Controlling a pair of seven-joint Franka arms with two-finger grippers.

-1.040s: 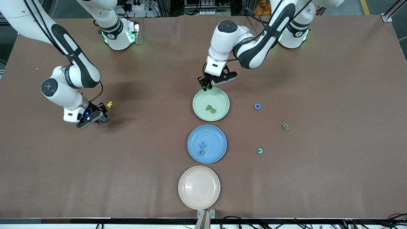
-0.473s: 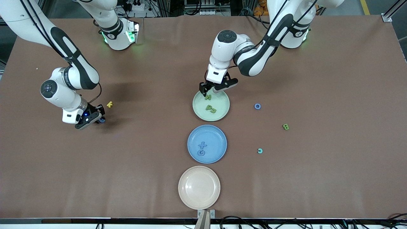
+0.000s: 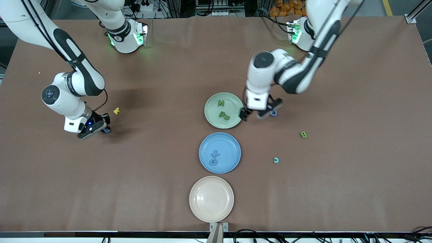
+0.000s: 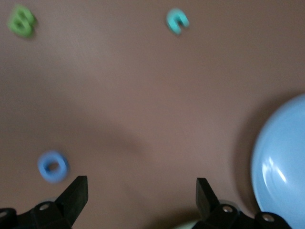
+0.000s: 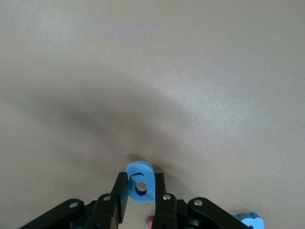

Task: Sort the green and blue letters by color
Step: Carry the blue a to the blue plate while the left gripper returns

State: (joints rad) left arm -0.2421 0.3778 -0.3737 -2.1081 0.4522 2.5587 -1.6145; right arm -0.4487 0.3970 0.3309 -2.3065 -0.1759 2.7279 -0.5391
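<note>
Three plates are lined up mid-table: green plate farthest from the front camera, blue plate next, cream plate nearest. Three green letters are already in the green plate, two blue letters in the blue plate, so sorting is judged partly done.

Left gripper is placed over the table between the green plate and the blue O, fingers spread wide and empty; a move on to the green B is likely called for next. Right gripper is low at the right arm's end, fingers pinched on a blue letter lying flat; a lift and a carry to the blue plate is called for.

Loose toward the left arm's end: green B, teal C. Yellow letter is just beside the right gripper. Letters are small, flat foam, easily pinched.
</note>
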